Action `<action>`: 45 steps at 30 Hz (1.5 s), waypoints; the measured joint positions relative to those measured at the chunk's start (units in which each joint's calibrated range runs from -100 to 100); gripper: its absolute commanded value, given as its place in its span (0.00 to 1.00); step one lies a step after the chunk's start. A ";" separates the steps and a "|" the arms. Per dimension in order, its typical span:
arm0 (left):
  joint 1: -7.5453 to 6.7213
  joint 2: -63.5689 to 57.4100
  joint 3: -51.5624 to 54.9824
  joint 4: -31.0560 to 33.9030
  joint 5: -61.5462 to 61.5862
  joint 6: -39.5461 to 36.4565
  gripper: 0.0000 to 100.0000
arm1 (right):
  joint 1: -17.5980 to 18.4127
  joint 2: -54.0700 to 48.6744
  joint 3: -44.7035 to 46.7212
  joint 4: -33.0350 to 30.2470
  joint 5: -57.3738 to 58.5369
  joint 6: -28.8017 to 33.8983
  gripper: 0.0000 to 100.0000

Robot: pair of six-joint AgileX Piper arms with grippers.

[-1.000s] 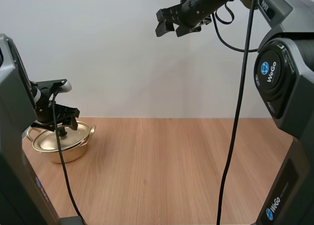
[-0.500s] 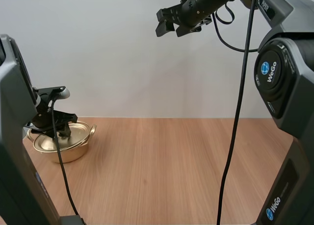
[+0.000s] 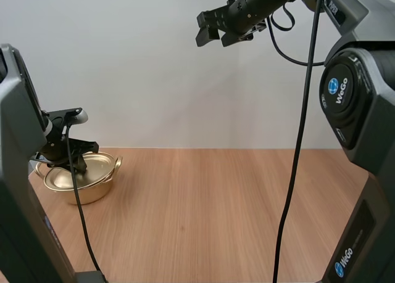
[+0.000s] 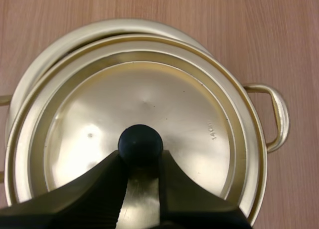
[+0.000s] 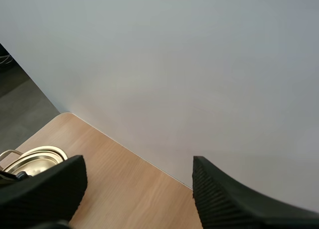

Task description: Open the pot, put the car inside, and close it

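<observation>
Lid straightening under way: left gripper (image 4: 141, 158) has dropped onto the lid's knob

A second ago the left gripper hung just above the pot; it has since come down in two short stages and now sits at lid height. In the left wrist view its two black fingers reach either side of the round black knob (image 4: 140, 143), tips against it with only a narrow strip of gold between them. I read that as clamped on the knob rather than merely straddling it.

Around the knob the gold lid (image 4: 199, 114) still covers the pot, though it looks slightly off-centre. A crescent of the pot's rim shows past the lid's edge on the side away from the fingers. That means the lid is not yet sitting straight on the pot.

The pot itself has barely moved and stands at the far left of the worktop (image 3: 234, 221), one loop handle pointing right.

The right gripper (image 3: 214, 39) has not moved: high up and far back, well apart from the pot, fingers spread and empty.

So the approach is done and the grasp looks made, and setting the lid straight on the pot is the step in hand
</observation>
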 measured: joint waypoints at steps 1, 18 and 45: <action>0.00 0.00 0.11 0.00 -0.38 0.00 0.17 | 0.00 0.00 0.00 0.14 0.00 0.00 1.00; 0.00 -5.38 0.26 -5.94 -6.08 3.20 0.17 | 0.00 0.00 0.00 1.70 0.00 -0.12 1.00; 0.00 -10.93 0.14 -8.82 -4.55 6.71 1.00 | 0.00 0.00 0.00 1.46 0.00 -0.24 1.00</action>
